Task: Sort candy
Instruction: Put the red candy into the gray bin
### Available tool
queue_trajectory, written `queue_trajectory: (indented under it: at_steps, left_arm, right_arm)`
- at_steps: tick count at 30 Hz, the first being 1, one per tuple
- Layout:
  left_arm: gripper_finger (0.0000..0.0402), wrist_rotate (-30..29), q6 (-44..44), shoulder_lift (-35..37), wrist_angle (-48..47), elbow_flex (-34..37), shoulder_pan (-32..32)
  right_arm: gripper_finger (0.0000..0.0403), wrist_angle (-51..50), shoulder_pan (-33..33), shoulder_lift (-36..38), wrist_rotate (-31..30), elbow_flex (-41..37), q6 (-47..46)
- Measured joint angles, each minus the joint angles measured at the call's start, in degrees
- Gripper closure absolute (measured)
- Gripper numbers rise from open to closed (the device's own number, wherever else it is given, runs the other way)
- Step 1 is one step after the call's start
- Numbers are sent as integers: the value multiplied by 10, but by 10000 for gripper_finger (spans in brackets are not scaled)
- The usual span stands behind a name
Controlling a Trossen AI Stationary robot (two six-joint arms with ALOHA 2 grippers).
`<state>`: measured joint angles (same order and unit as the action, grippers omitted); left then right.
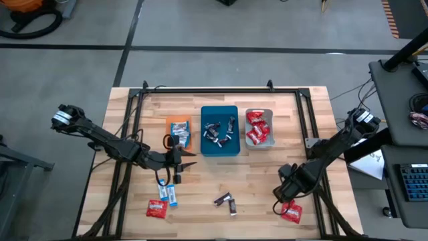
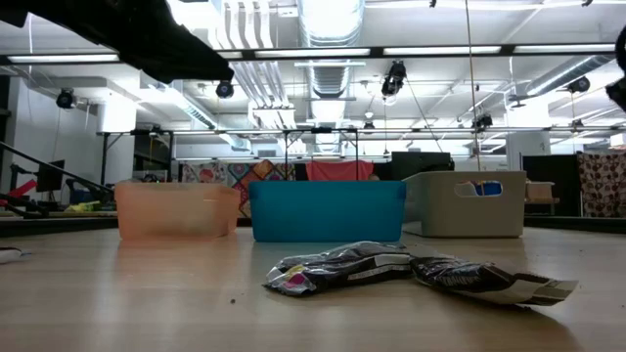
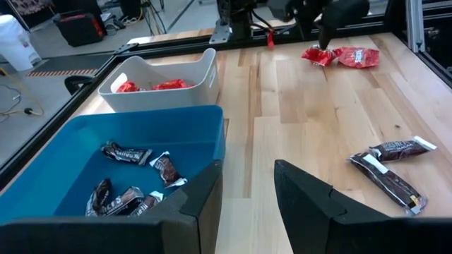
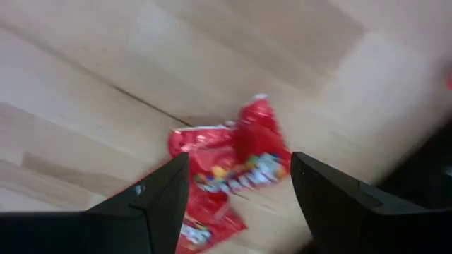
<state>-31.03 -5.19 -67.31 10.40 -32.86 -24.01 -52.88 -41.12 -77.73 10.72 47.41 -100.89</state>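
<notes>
Right gripper (image 4: 240, 190) hovers with fingers spread over red candies (image 4: 226, 169) near the table's front right corner; their print is too blurred to read. Left gripper (image 1: 179, 161), fingers parted and empty, waits before the orange tray (image 1: 179, 131).

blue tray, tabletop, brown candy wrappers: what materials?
Rectangular blue tray: likely moulded plastic, smooth matte walls, rounded rim. Pale plank tabletop: wood, visible grain and board seams. Dark brown candy wrappers: probably thin metallised film, crinkled, with silvery glints.
</notes>
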Motion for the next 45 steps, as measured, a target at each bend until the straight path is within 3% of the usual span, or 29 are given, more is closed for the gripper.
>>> queue_trajectory:
  at_steps: [4, 11, 23, 28, 36, 45]
  left_arm:
    - [288, 0, 0, 0, 2, 0, 0]
    - [288, -15, 1, 0, 2, 0, 0]
    - [288, -42, 2, 0, 4, -1, 0]
    - [288, -45, 1, 0, 10, -1, 0]
    - [288, -45, 2, 0, 22, -1, 0]
    - [288, -45, 0, 0, 49, -1, 1]
  right_arm:
    - [172, 77, 0, 0, -2, -46, -17]
    - [204, 85, 0, 0, -2, -95, -45]
    - [376, 87, 0, 0, -4, -99, -26]
    - [393, 83, 0, 0, -17, -88, -14]
    - [394, 84, 29, 37, -141, -39, 63]
    - [394, 89, 120, 85, -439, 35, 342]
